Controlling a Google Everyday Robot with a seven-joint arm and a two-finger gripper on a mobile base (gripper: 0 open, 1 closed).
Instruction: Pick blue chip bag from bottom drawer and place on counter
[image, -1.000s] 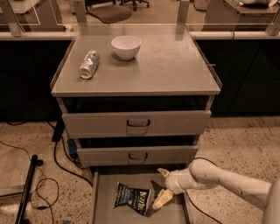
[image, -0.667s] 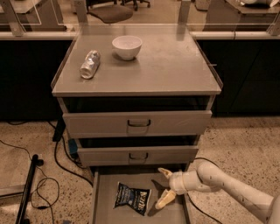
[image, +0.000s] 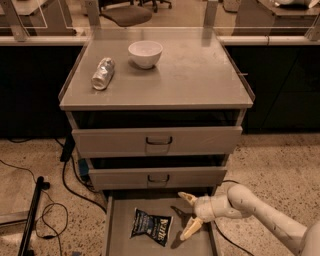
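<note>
starting at the left, the crushed silver can (image: 103, 73) lies on the counter (image: 200, 75) at about 8 o'clock from the white bowl (image: 145, 53). both matter for later, since a bag set down toward that side could nudge the can, which looks free to roll. lower down, the blue chip bag (image: 151, 226) lies flat on the floor of the bottom drawer (image: 119, 240), which is pulled out, with the bag near the drawer's middle. we judge the main risks to be here. the bag looks thin and slick, so fingers closing from the side may only shove it toward 9 o'clock, or pinch a corner that slips out on the lift. coming down too hard could jam a fingertip on the tray floor. the middle drawer (image: 158, 177) stands at 12 o'clock, so a straight lift could catch the arm or the bag on its front. at 3 o'clock from the bag is the gripper (image: 189, 214), low over the drawer, its two fingers (image: 191, 229) spread wide apart, one toward 12 and one toward 6. it holds nothing. the lower fingertip is just beside the bag's right edge, and we cannot tell whether it touches.
</note>
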